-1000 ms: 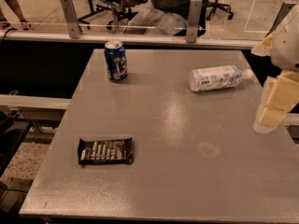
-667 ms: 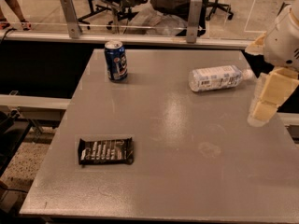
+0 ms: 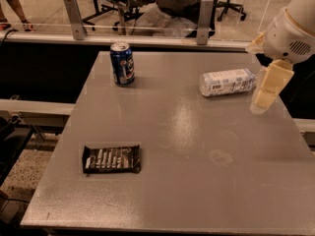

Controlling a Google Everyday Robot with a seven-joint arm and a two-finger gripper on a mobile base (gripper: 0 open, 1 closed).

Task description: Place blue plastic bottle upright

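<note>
The blue plastic bottle (image 3: 227, 82) lies on its side at the far right of the grey table (image 3: 197, 191), its white-and-blue label facing up and its cap end hidden behind the arm on the right. My gripper (image 3: 265, 91) hangs from the white arm (image 3: 293, 31) just to the right of the bottle, close to its right end, a little above the table. Nothing shows in it.
A dark blue soda can (image 3: 122, 64) stands upright at the table's far left. A dark wrapped chocolate bar (image 3: 111, 159) lies flat at the near left. A glass barrier with metal posts (image 3: 204, 14) runs behind the table, with a seated person beyond it.
My gripper has moved left and slightly down, closer to the bottle's right end. The bottle, can and bar have not moved.
</note>
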